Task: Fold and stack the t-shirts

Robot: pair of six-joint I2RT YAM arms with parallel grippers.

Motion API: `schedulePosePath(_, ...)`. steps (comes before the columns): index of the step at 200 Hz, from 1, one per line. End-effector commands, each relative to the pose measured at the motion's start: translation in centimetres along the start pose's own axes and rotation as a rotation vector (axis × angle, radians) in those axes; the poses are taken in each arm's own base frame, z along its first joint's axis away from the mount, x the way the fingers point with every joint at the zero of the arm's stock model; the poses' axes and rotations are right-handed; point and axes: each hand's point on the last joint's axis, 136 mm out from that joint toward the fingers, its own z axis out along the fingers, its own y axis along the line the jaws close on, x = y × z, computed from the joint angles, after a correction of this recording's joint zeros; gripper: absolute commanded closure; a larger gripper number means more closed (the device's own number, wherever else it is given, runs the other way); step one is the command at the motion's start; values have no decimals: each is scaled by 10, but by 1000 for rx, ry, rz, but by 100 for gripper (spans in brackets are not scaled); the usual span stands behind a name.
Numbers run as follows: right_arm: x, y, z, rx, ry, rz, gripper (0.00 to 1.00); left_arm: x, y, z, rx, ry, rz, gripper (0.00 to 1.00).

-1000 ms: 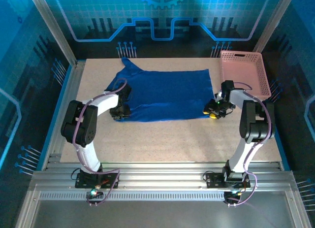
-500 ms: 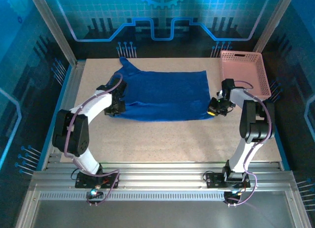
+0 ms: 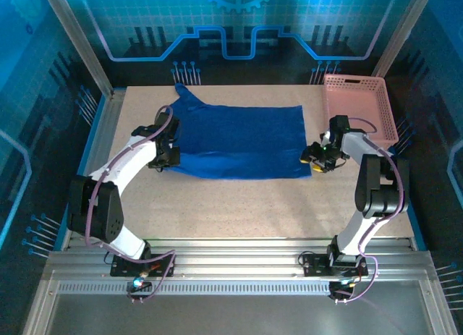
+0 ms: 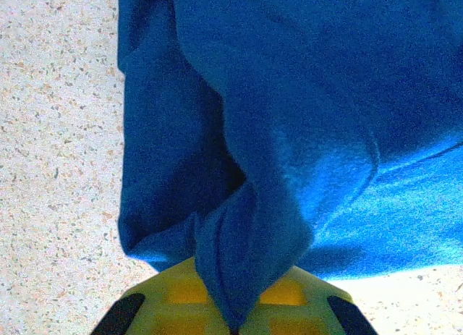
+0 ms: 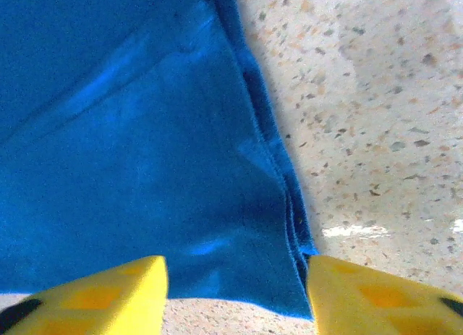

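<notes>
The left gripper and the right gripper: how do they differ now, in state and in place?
The left gripper has its fingers shut on a bunched fold of the t-shirt; the right gripper has its fingers apart and holds nothing. The left gripper is at the shirt's left edge; the right gripper is at its right near corner, where the cloth lies flat on the table. Both have yellow fingers.

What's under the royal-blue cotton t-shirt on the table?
The speckled tabletop shows all around the royal-blue cotton t-shirt, which lies spread on it. Anything beneath the cloth is covered. The left gripper pinches a fold at its left edge.
</notes>
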Motion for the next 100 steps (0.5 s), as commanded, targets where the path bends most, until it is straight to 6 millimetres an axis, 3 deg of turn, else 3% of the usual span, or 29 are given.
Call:
schedulePosePath(1, 22, 13, -1, -31, 42, -44, 39, 4, 1, 0, 12, 19, 23, 98)
schedulePosePath(26, 29, 3, 12, 12, 59, -5, 39, 2, 0, -1, 18, 13, 29, 99)
schedulePosePath(84, 21, -7, 30, 114, 68, 37, 42, -3, -1, -4, 36, 5, 45, 98)
schedulePosePath(92, 19, -8, 36, 136, 72, 39, 47, -5, 0, -5, 41, 1, 49, 98)
schedulePosePath(100, 15, -9, 40, 154, 76, 45, 68, -6, 0, -7, 47, -3, 54, 98)
